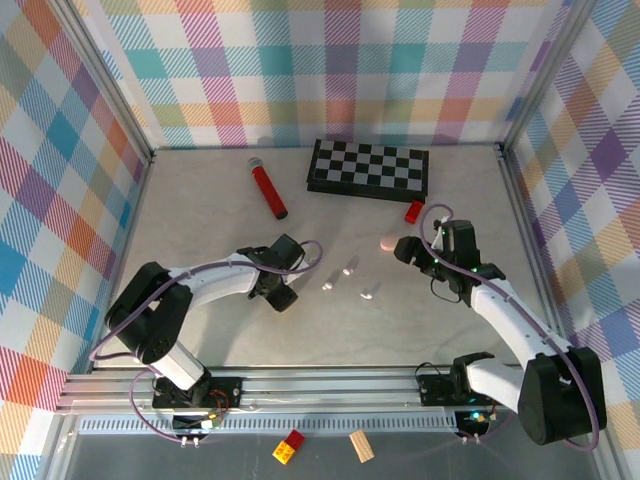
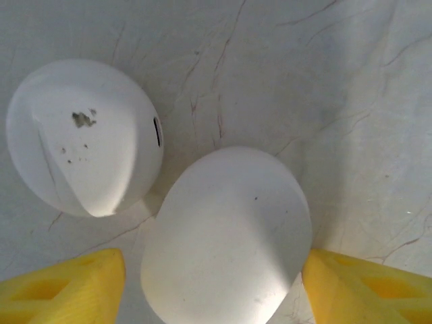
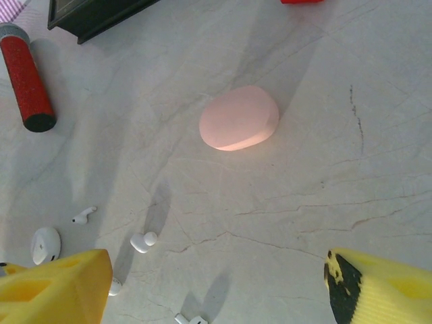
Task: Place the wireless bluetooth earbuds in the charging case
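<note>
On the table [image 1: 420, 320] earbuds [image 1: 349, 269] lie loose, uncased; my unclenched left claw [image 2: 214, 266] straddles a white case [image 2: 226, 229], right claw [image 3: 216, 283] released.

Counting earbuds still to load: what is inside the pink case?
The pink case lies closed on the table, so its inside is covered. Nothing rests on top of it. A white earbud lies loose nearby.

Pastel plaid walls [image 1: 300, 70] show pink, teal, yellow and purple checks. The pale grey worktop [image 1: 200, 200] has thin dark marble veins. Near its far edge are a black-and-white chequered board [image 1: 368, 167], a red cylinder with a grey tip [image 1: 268, 188] and a small red block [image 1: 413, 211]. The smooth oval plastic case [image 3: 239, 118] is pale pink. The two glossy oval cases [image 2: 226, 236] and the tiny glossy stemmed earbuds [image 3: 144, 241] are white.
</note>
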You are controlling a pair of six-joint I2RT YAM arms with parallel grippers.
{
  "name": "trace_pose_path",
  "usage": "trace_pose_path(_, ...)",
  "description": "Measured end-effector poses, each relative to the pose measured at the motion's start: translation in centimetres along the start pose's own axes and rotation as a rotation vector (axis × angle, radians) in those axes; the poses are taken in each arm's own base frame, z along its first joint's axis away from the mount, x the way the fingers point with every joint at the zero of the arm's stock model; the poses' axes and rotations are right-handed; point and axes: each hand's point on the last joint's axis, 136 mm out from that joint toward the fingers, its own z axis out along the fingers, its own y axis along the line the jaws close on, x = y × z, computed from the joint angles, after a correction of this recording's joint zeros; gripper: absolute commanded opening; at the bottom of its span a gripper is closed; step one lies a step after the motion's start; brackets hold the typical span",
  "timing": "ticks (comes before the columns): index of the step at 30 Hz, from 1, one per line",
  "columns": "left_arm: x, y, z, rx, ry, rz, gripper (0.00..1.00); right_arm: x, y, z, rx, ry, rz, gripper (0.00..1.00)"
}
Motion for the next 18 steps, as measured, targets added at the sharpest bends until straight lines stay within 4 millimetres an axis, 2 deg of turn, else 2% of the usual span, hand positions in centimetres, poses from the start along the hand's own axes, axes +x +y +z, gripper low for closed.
trace_pose_path(5,-0.6,-0.5,0.3,0.032,-0.005,0.011,0.53,0.9,-0.7,0.2,0.015,0.017,0.006,0.81)
trace_pose_path(14,-1.1,-1.0,0.3,0.066,-0.012,0.017,0.4,1.2,-0.9,0.1,0.018,0.026,0.012,0.81)
trace_pose_path(18,-2.0,-1.2,-0.1,0.082,-0.066,0.006,0.34,1.5,-0.3,-0.1,-0.013,0.039,0.025,0.8)
